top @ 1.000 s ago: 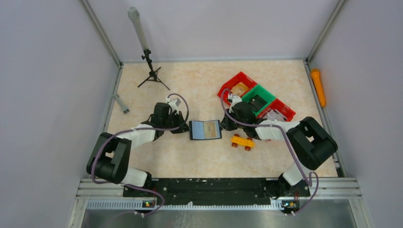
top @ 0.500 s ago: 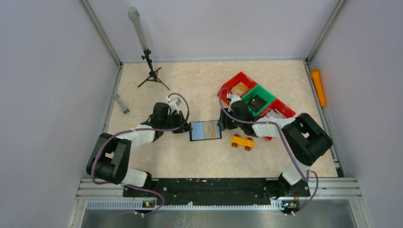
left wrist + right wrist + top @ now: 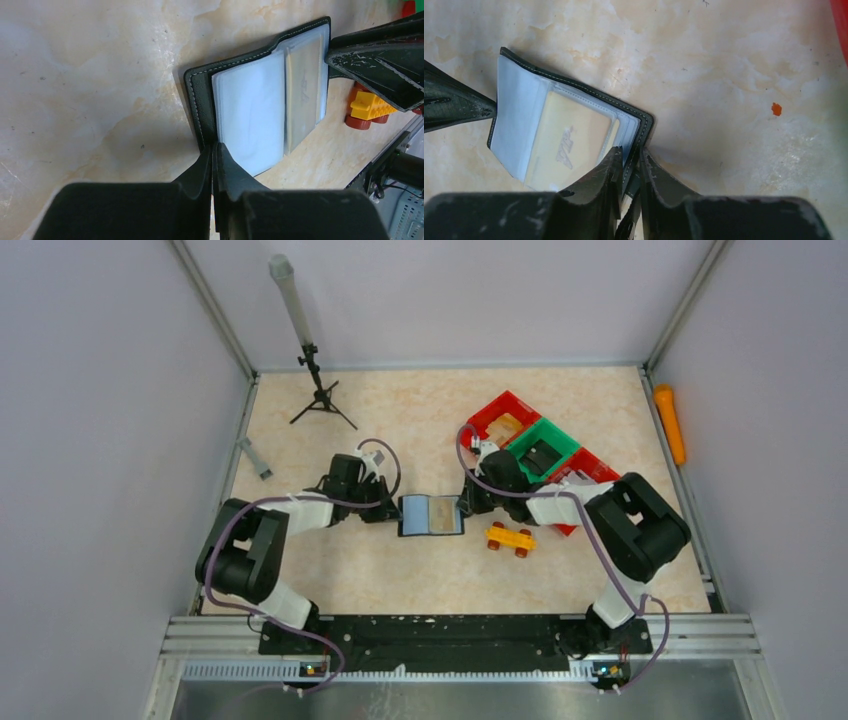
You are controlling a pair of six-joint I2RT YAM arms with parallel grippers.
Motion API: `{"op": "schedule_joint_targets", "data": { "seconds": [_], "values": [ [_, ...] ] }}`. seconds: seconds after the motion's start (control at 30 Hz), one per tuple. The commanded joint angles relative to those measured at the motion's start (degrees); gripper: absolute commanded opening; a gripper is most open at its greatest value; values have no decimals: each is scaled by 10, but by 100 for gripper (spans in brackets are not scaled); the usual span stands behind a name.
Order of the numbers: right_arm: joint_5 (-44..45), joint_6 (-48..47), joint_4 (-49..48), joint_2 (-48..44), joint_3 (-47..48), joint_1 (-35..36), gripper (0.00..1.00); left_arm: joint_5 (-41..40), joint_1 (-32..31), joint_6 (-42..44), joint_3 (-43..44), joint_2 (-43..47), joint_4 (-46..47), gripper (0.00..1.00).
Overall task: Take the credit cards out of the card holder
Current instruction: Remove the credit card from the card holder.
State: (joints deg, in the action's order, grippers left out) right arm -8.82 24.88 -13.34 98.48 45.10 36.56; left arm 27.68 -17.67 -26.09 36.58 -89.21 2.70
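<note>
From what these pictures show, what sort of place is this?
Probably a robot test cell in a lab: plain grey wall panels enclose a beige marbled tabletop, two black-and-white robot arms are bolted at its near edge, and props such as a yellow-orange toy brick car lie about.

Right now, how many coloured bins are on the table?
3, in a diagonal row, right rear: far red bin, green bin in the middle, near red bin, partly hidden.
</note>
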Motion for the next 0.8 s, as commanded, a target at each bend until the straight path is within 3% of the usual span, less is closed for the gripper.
{"op": "schedule_joint_targets", "data": {
  "seconds": [0.0,0.1,0.27,0.43,0.57,0.7,0.77],
  "values": [
    [-35,10,-1,-4,-3,8,13,-15,-3,10,20,-20,-17,6],
    [-31,14,-4,-14,-5,8,0,-10,-3,11,14,-5,-14,6],
    [-24,20,-20,-28,-15,8,0,-37,-3,11,-23,88,6,11],
    [-29,23,-37,-36,-23,8,0,-70,-16,25,-49,168,12,31],
    [-34,27,-45,-37,-25,8,0,-134,-72,62,-44,199,-4,50],
    [-37,29,-47,-38,-25,8,0,-191,-124,85,-31,199,-18,58],
    [-33,29,-34,-37,-19,8,9,-200,-141,97,-24,184,-21,62]
  ]
}}
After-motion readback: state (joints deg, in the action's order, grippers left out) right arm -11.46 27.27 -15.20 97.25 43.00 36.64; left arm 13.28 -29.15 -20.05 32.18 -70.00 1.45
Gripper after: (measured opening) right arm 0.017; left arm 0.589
